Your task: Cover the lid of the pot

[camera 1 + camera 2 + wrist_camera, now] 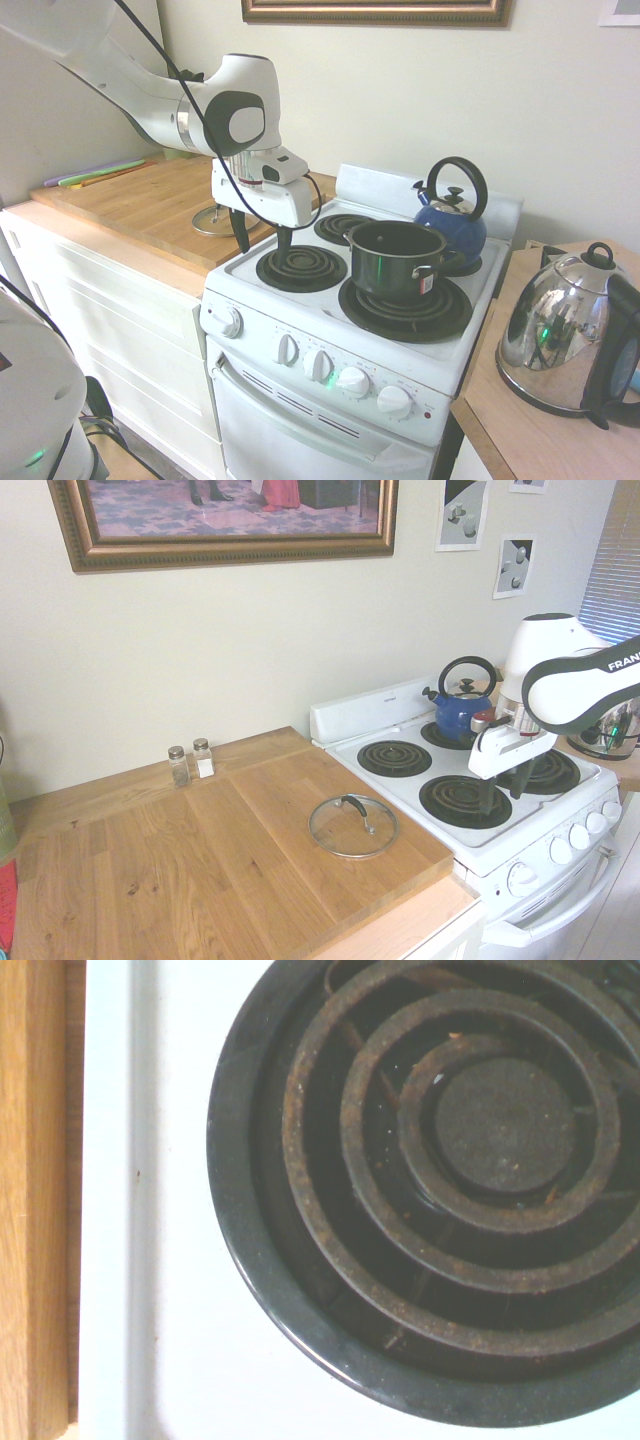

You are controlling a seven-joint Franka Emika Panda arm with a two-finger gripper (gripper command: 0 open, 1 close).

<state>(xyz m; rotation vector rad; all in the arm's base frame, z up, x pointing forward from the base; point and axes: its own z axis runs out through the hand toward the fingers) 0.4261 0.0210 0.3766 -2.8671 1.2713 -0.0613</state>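
- First exterior view: gripper [261, 235] open and empty above the empty front burner [301, 268]; pot [397, 260] uncovered on the other front burner. Lid [214, 220] half hidden behind the arm.
- Second exterior view: lid [352, 825] flat on the desk [180, 850], clear glass, thin metal rim. Risk: the arched black handle slips from the fingers.
- Wrist view: only the rusty burner [470, 1180]; lid out of sight, so aim may be off.
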